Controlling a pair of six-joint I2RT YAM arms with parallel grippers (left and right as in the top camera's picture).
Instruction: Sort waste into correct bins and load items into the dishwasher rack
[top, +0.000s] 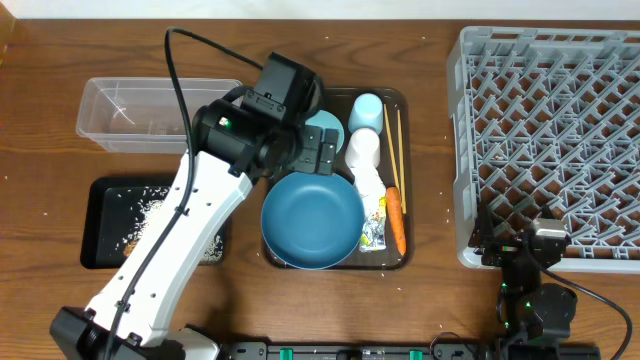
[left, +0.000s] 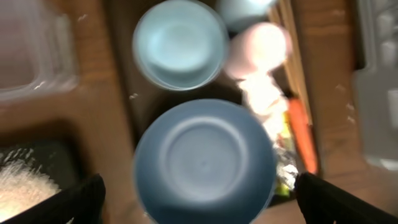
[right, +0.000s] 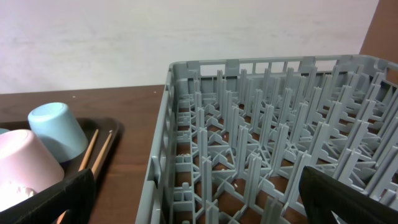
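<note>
Dark-blue plate (left: 205, 165) below wide-spread left tool (left: 199, 200), pale-blue bowl (left: 180, 43) beyond

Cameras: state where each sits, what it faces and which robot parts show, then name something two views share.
Overhead: fixed above the table, looking straight down on the serving tray and dishwasher rack; left arm, right arm show.
Left wrist: on the left arm above the tray, facing down at the dark-blue plate; its open fingertips in the lower corners.
Right wrist: low beside the rack, looking level across its grid; its fingertips at the lower corners.
Shared: both wrist views show the whitish-pink cup.
</note>
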